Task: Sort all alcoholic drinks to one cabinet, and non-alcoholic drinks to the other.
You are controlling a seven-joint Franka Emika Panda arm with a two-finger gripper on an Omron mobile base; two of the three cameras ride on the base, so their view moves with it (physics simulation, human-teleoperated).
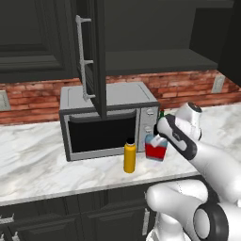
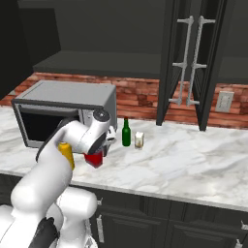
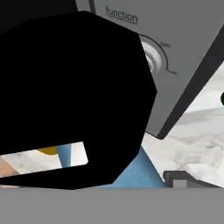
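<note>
right base view: four drinks on the marble counter (image 2: 193, 160), none in the cabinets. gripper (image 2: 99, 154) down over the blue-and-red bottle (image 1: 156, 147) beside the yellow-orange bottle (image 1: 130, 157); cannot tell whether clamped. green bottle (image 2: 126, 132) and cream container (image 2: 139, 140) untouched.

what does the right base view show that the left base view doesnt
Right base view alone: the small pale cream container on the counter beside the green bottle, which stands in full view here, and a wall outlet.

Left base view alone: the blue upper part of the blue-and-red bottle and the whole yellow-orange bottle, clear of the arm.

Both: the microwave, the brick backsplash, the open cabinet doors, and the gripper down at the blue-and-red bottle.
</note>
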